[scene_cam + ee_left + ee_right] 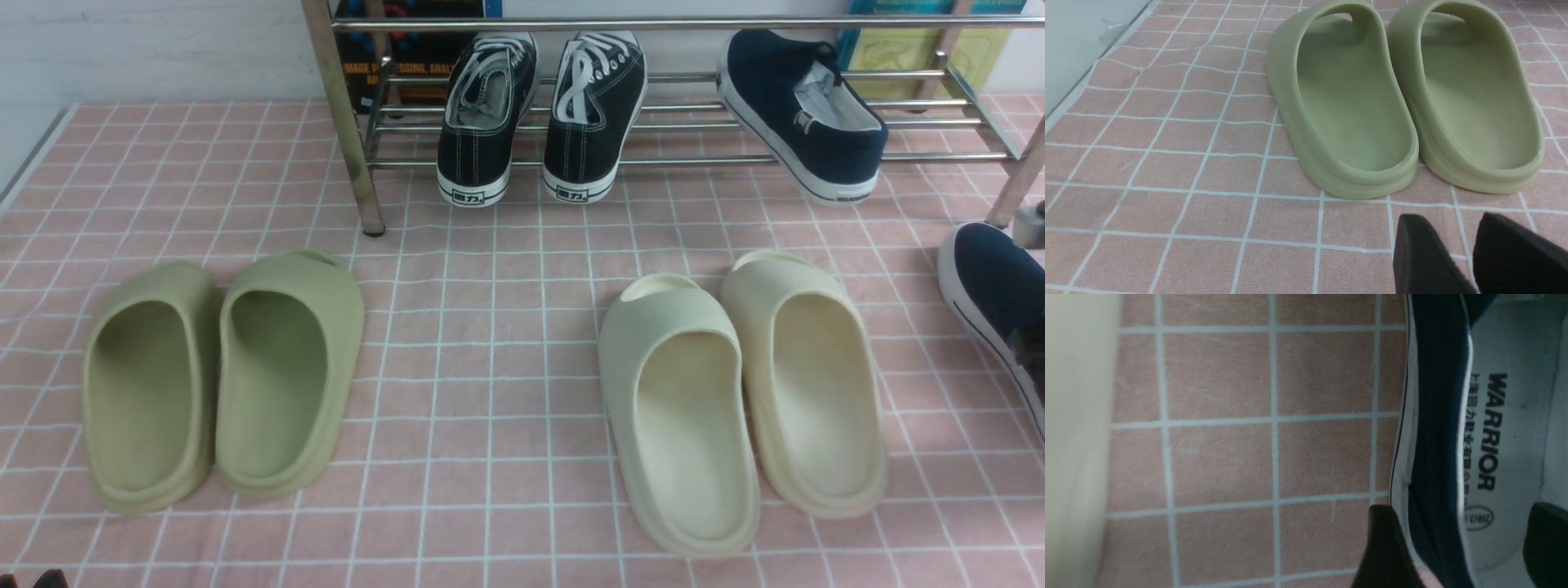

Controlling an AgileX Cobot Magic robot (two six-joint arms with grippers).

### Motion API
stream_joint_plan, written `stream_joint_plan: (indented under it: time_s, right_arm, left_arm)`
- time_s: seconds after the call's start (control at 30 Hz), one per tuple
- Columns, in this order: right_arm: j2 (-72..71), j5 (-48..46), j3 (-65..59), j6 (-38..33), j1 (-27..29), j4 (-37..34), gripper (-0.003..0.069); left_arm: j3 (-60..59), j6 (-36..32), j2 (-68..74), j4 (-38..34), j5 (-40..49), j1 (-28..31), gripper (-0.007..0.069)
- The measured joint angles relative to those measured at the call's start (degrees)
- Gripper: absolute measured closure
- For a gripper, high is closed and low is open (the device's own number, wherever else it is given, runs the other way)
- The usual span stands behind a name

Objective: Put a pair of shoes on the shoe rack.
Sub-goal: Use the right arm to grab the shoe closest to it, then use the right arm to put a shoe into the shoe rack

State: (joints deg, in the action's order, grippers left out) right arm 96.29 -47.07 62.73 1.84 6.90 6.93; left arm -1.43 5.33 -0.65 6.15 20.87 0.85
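Note:
One navy slip-on shoe (804, 114) lies tilted on the lower bars of the steel shoe rack (678, 159), at its right end. The other navy shoe (984, 286) sits on the pink mat at the far right edge, in front of the rack's right leg. In the right wrist view my right gripper (1464, 510) is open and straddles this shoe's side wall (1437, 416): one finger is outside by the white sole, the other inside over the light grey insole. My left gripper (1451, 222) has its fingers part open, holds nothing, and hovers low over the mat behind the olive slides.
Black lace-up sneakers (539, 114) stand on the rack's left half. Olive slides (224, 376) sit front left and also show in the left wrist view (1404, 94). Cream slides (739, 400) sit front right, close to the navy shoe on the mat. A wall edge (33, 155) bounds the mat at the left.

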Motion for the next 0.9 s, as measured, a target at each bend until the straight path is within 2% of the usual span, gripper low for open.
stream_joint_plan:
  time_s: [0.17, 0.2, 0.23, 0.27, 0.3, 0.33, 0.53, 0.63, 0.9]
  right_arm:
    - [5.38, 1.93, 0.00, 2.35, 0.00, 2.65, 0.0321]
    - [5.58, 1.88, 0.00, 2.56, 0.00, 2.65, 0.0418]
    - [5.51, 1.60, 0.13, 2.56, 0.00, 2.40, 0.0456]
    - [5.25, 0.91, 0.59, 2.56, -0.06, 2.33, 0.0550]
    - [4.81, 0.40, 0.94, 2.56, -0.06, 1.93, 0.0606]
    - [4.29, -0.16, 1.28, 2.56, -0.11, 1.66, 0.0632]
    - [-1.92, -7.13, 4.70, 1.20, -2.27, -0.37, 0.0644]
    - [-4.83, -9.39, 8.76, -0.23, -5.30, -2.33, 0.0644]
    - [-0.07, -10.06, 17.70, -1.84, -7.05, -4.48, 0.0644]
  left_arm:
    - [0.00, 0.00, 0.00, 0.03, 0.00, 0.00, 0.0389]
    - [0.00, 0.00, 0.00, 0.07, 0.00, 0.00, 0.0389]
    - [0.00, 0.00, 0.00, 0.07, 0.00, 0.00, 0.0388]
    - [0.00, 0.00, 0.00, 0.07, 0.00, 0.00, 0.0388]
    - [0.00, 0.00, 0.00, 0.07, 0.00, 0.00, 0.0388]
    - [0.00, 0.00, 0.00, 0.07, 0.00, 0.00, 0.0388]
    - [0.00, 0.00, 0.00, 0.07, 0.00, 0.00, 0.0388]
    - [0.00, 0.00, 0.00, 0.11, 0.00, 0.00, 0.0388]
    - [0.00, 0.00, 0.00, 0.26, 0.00, 0.00, 0.0387]
